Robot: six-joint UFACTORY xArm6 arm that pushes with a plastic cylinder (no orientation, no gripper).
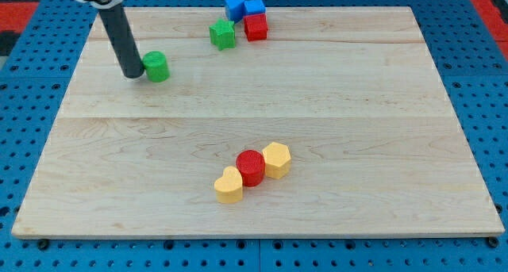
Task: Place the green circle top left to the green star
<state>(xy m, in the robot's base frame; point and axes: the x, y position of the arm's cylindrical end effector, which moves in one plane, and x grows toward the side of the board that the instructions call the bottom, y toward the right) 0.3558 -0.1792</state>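
- Upper left of the frame: my tip point(132, 75) rests on the wooden board point(238, 145), pressed against the left side of the green circle point(156, 67); being a bare rod, it grips nothing and can only push.
- The green circle, a short, stiff cylinder, looks light and likely to slide easily on the smooth wood; its rounded wall may roll off an off-centre push, so contact belongs squarely on the side opposite the intended travel.
- The green star point(223, 34) sits to the circle's upper right, near the top edge, just beside a red cube point(255, 27) and two blue blocks point(243, 7).
- Well apart, lower centre: a yellow heart point(228, 185), red cylinder point(251, 167) and yellow hexagon point(276, 158) touch in a diagonal row.
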